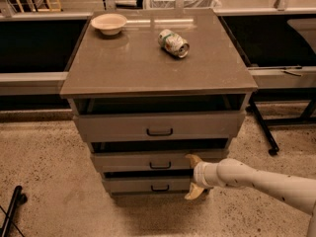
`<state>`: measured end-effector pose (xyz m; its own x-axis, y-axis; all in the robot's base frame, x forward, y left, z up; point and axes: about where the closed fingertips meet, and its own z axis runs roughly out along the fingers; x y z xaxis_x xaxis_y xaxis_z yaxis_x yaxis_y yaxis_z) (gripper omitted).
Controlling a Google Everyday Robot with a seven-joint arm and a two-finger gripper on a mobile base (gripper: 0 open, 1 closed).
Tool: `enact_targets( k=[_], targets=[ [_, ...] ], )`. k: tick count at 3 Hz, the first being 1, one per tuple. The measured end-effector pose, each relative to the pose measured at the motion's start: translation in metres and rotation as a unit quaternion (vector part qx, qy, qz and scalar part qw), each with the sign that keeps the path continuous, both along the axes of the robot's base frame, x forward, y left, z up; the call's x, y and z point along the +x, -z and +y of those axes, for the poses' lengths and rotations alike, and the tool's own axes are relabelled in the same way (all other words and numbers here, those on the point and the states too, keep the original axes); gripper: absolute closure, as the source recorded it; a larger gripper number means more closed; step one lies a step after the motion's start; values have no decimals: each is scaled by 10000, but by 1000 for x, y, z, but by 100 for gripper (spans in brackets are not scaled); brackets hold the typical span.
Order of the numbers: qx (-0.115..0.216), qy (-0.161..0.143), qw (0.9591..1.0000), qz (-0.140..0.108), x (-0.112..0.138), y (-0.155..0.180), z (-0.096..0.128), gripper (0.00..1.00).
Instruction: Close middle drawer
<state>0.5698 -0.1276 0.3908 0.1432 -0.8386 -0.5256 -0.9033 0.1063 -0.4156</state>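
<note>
Cabinet (133, 65): grey, three drawers, centre of scene, on speckled floor.
Arm (266, 180): white, entering from near right.
Middle drawer (128, 161): second of three, partly open, dark gap above front.
Gripper (190, 177): at the drawer front's right end, jaws spread; upper finger (193, 160) against front.
Bowl (109, 22): cabinet top, far left.
Can (174, 42): lying on side, right of bowl.
</note>
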Motion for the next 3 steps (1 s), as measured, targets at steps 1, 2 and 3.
enact_targets(
  k=[1,2,3],
  targets=[
    [74,-67,9999,-11,-8,4,1,0],
    [333,-290,9990,48,-36,4,4,0],
    [438,-447,9980,115,-64,-4,8,0]
  ],
)
